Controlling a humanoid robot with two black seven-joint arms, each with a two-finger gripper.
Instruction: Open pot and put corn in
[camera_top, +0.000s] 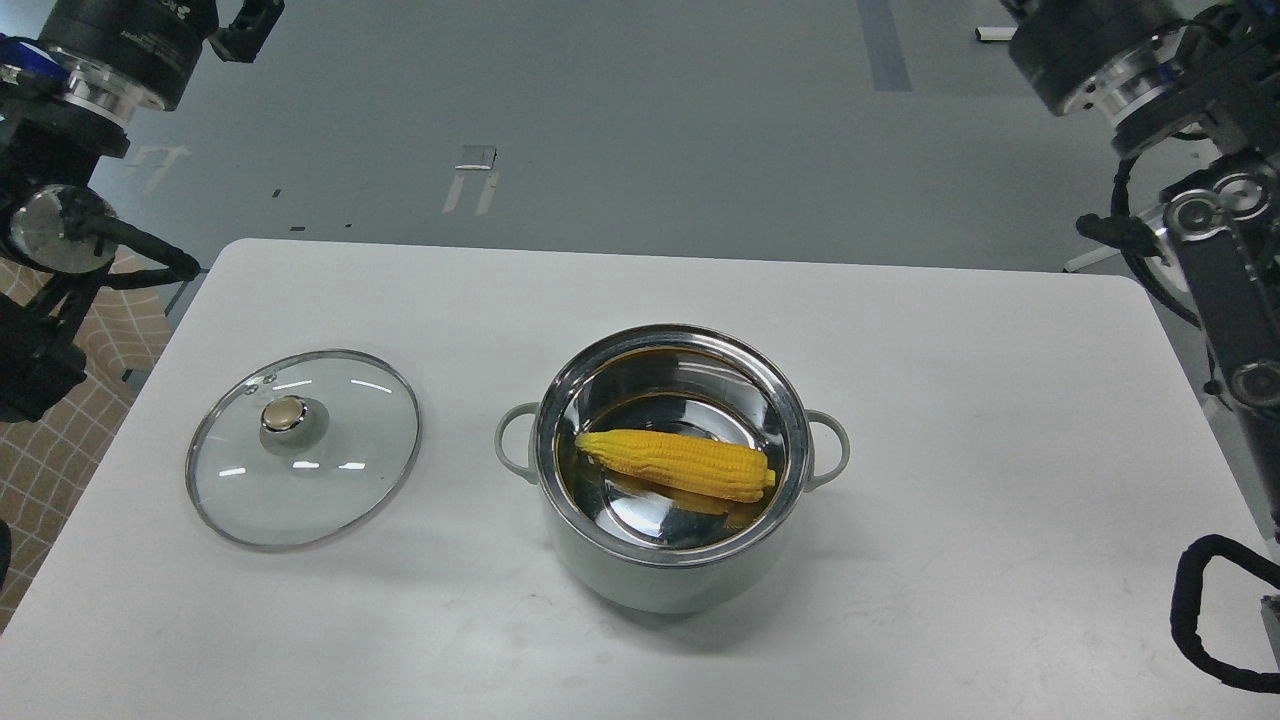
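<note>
The pale grey-green pot (672, 570) stands open near the middle of the white table (950, 420). The yellow corn (680, 466) lies flat on the pot's shiny steel bottom, with its tapered end to the left. My left arm is raised at the top left. Only a dark part of its gripper (245, 28) shows at the frame's top edge, far from the pot. My right arm (1110, 60) is raised at the top right, and its gripper is cut off by the top edge.
The round glass lid with a gold knob (303, 447) lies flat on the table to the left of the pot. A black cable loop (1205, 620) hangs at the right edge. A white chair base stands beyond the table at the right.
</note>
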